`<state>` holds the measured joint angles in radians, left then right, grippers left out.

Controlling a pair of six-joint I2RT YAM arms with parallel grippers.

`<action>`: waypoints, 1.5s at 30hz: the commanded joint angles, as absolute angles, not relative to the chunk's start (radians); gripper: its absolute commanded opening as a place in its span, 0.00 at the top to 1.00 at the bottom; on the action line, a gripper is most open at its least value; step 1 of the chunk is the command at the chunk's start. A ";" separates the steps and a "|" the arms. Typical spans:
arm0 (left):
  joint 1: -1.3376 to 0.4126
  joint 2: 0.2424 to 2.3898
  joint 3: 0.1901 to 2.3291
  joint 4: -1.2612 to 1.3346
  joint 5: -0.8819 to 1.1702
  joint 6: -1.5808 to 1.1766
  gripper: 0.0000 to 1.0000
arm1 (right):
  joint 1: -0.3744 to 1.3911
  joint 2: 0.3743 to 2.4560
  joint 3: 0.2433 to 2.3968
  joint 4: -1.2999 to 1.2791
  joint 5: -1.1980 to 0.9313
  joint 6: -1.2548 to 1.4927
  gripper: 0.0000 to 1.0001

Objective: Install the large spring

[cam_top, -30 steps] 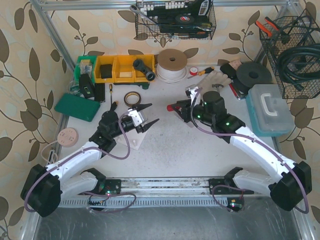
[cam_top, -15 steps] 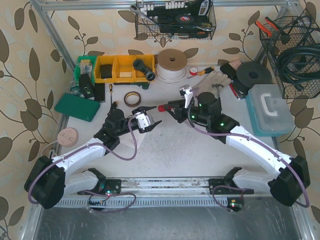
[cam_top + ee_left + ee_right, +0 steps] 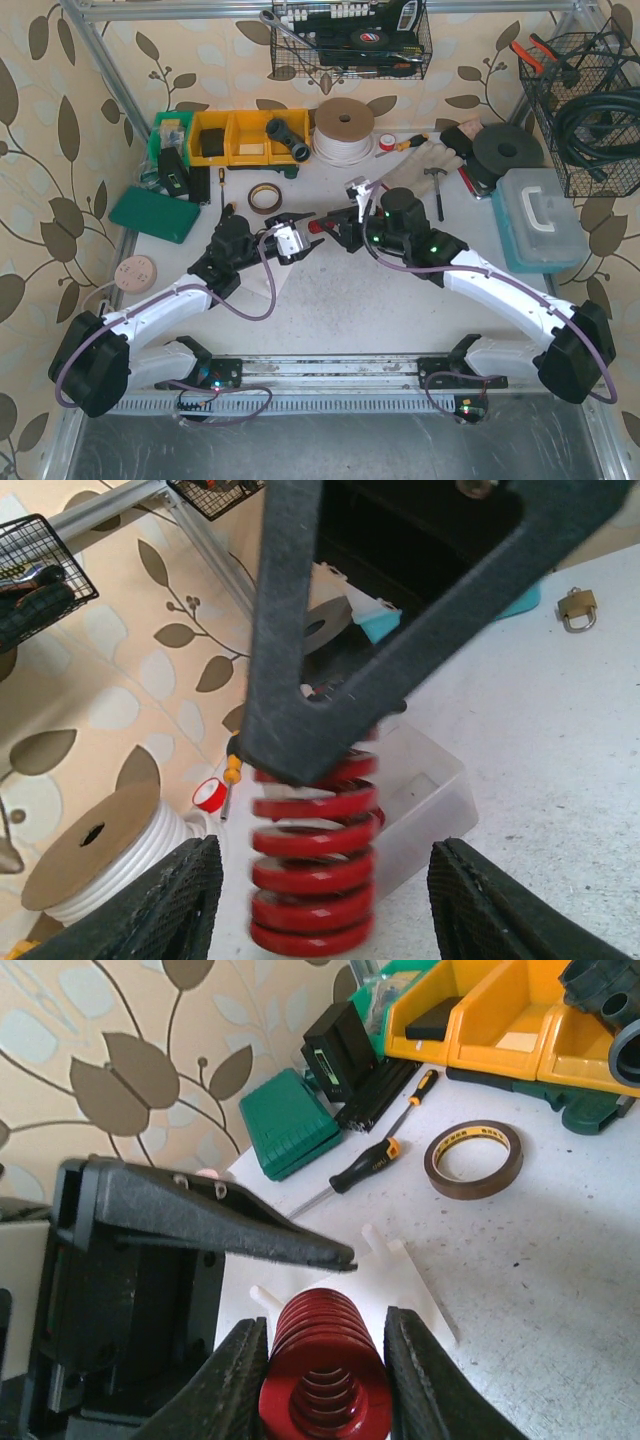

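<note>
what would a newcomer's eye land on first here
The bright red spring in the middle of the scene, pinched in the right gripper. The left gripper faces it, fingers open on either side of the coils. Behind them, yellow bins stand at the back left.

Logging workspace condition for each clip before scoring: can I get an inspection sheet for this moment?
Surface: white table, bare in the middle, lightly speckled.
Job's things: red spring, gripped between the two arms; where it installs is not seen.
Clutter: tape roll, screwdriver, green case, yellow bins, wire spool, clear box, all toward the far and side edges.
Grippers: right gripper shut on the spring; left gripper open, a finger on either side of it with gaps showing.
Cables: purple cable runs along each arm.
Surroundings: leaf-patterned wall; wire baskets hang on it.
</note>
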<state>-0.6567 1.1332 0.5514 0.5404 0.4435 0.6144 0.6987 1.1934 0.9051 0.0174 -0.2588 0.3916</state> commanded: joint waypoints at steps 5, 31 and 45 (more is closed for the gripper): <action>-0.679 1.113 0.626 0.434 0.395 0.660 0.42 | 0.752 1.226 1.009 -0.136 -0.105 0.257 1.00; -0.689 1.178 0.684 0.297 0.368 0.516 0.59 | 0.849 1.351 1.141 -0.314 0.011 0.188 1.00; -0.689 1.191 0.668 0.289 0.378 0.460 1.00 | 0.851 1.353 1.139 -0.338 0.011 0.229 0.94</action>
<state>-0.6884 1.1889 0.6544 0.2554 0.3798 0.4927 0.8387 1.3556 1.1011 -0.3267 0.0120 0.2050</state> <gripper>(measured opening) 0.302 0.281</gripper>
